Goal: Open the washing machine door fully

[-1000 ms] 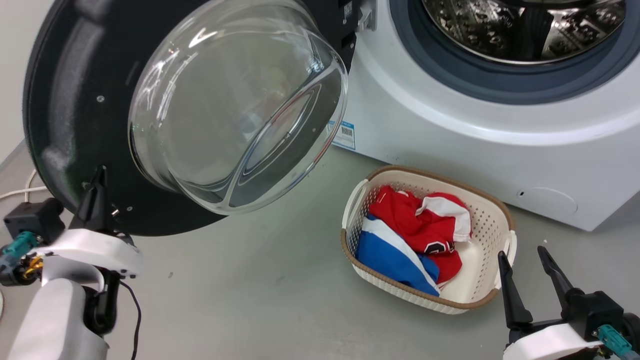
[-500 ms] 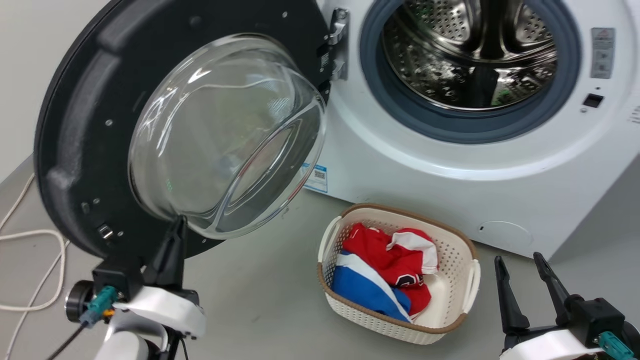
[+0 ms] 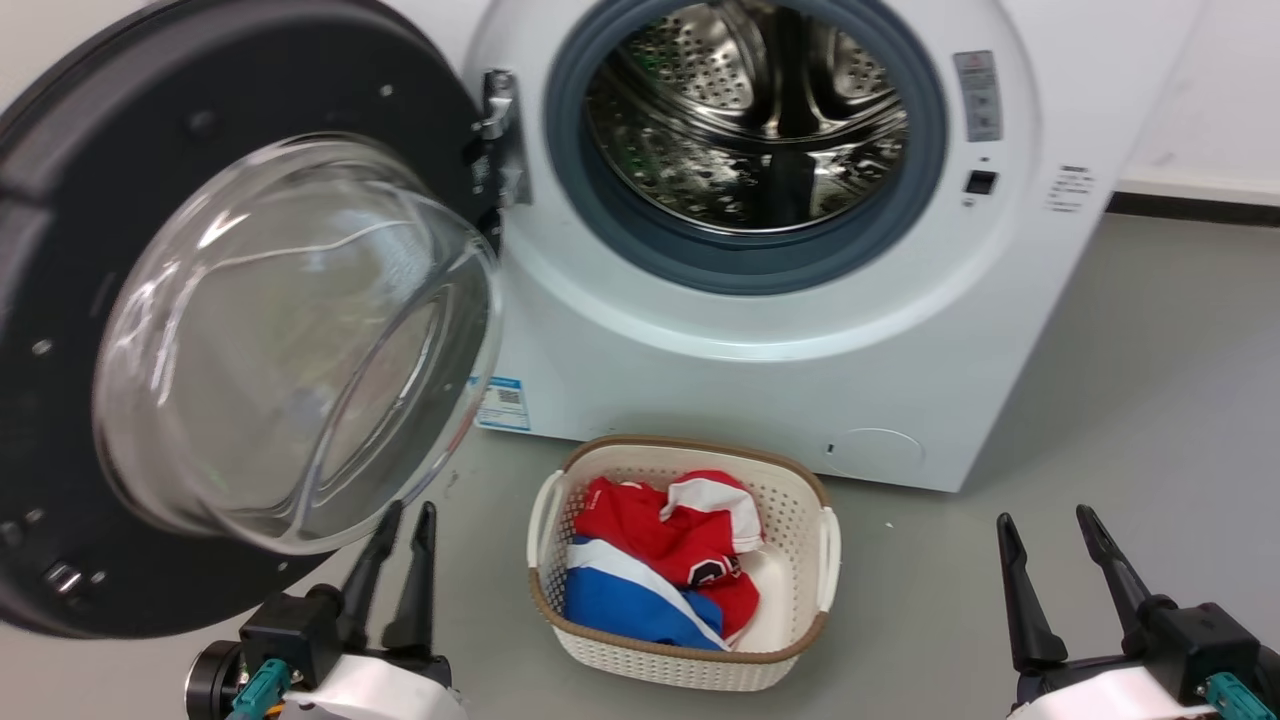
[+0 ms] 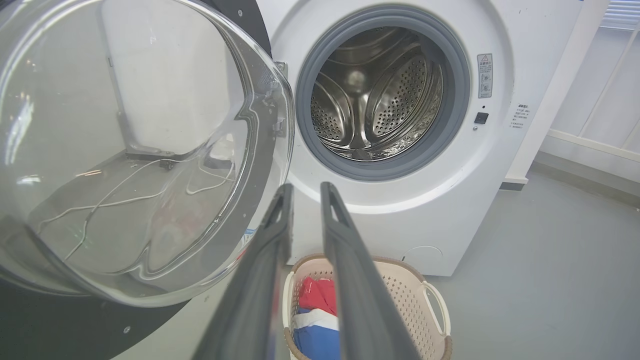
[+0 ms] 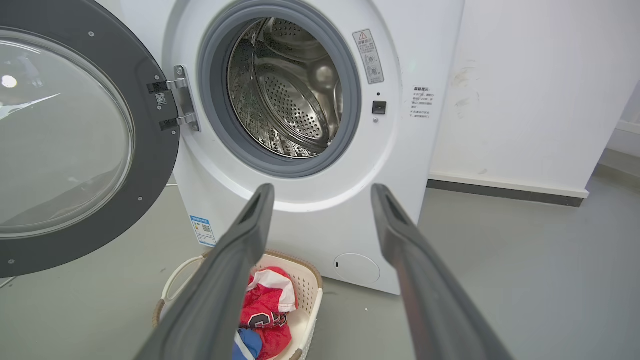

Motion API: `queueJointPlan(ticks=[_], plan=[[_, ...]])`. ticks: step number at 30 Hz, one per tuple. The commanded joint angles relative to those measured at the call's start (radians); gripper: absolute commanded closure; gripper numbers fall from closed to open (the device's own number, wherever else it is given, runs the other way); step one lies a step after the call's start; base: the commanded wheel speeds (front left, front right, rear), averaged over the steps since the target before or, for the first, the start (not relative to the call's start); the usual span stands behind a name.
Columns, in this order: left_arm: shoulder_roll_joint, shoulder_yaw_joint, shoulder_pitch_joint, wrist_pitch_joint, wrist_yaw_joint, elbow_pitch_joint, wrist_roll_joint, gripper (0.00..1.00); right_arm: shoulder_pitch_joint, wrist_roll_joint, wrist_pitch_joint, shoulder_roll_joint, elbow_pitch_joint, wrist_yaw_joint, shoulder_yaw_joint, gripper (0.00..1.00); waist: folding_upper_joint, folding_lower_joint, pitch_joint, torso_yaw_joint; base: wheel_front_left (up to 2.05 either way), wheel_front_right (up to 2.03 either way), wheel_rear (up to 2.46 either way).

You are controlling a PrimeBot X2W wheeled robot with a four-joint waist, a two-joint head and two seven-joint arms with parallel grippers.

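The washing machine door (image 3: 110, 150) is a glossy black disc with a bulging clear glass bowl (image 3: 290, 340). It stands swung wide to the left on its metal hinge (image 3: 497, 120), baring the steel drum opening (image 3: 745, 140). Just below the bowl's lower edge my left gripper (image 3: 412, 512) points up, fingers a narrow gap apart, nothing between them, touching nothing. In the left wrist view the door (image 4: 30, 325) lies left of the left gripper (image 4: 306, 186). My right gripper (image 3: 1045, 518) stands open over the floor at the lower right, far from the door (image 5: 150, 150).
A cream laundry basket (image 3: 650, 662) holding red, white and blue clothes (image 3: 650, 560) sits on the grey floor before the white washer (image 3: 760, 400). A white wall (image 5: 525, 90) with a dark skirting runs right of the washer. Open floor lies to the right.
The head camera has shifted, so the whole scene sits further left and lower. My left gripper has left the door's lower rim, and its fingers have parted slightly. The right gripper has risen and turned a little, still open.
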Motion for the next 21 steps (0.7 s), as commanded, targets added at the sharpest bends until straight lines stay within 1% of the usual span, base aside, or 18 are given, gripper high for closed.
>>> queueJointPlan(ticks=[1, 6, 12, 16, 21], plan=[[-0.001, 0.007, 0.012, -0.002, 0.004, -0.006, 0.009, 0.0, 0.005, 0.002, -0.002, 0.001, -0.006, -0.001, 0.003, 0.0, -0.0001, 0.0, -0.001, -0.04, 0.0, 0.0, 0.0], [-0.032, 0.033, 0.03, -0.003, -0.01, -0.012, 0.059, 0.0, 0.008, -0.001, -0.002, 0.002, -0.013, -0.001, -0.006, 0.0, -0.0001, 0.0, 0.007, -0.098, 0.0, 0.0, 0.0], [-0.07, 0.063, 0.053, -0.003, -0.021, -0.023, 0.113, 0.0, 0.008, 0.0, -0.002, 0.002, -0.016, -0.001, -0.007, 0.0, -0.0001, 0.0, 0.014, -0.151, 0.0, 0.0, 0.0], [-0.091, 0.069, 0.064, -0.003, -0.032, -0.022, 0.131, 0.0, 0.012, 0.007, -0.002, 0.002, -0.017, -0.001, -0.007, 0.0, -0.0001, 0.0, 0.016, -0.169, 0.0, 0.0, 0.0], [-0.109, 0.09, 0.07, -0.003, -0.044, -0.025, 0.15, 0.0, 0.014, 0.011, -0.002, 0.002, -0.019, -0.001, -0.009, 0.0, -0.0001, 0.0, 0.018, -0.174, 0.0, 0.0, 0.0]])
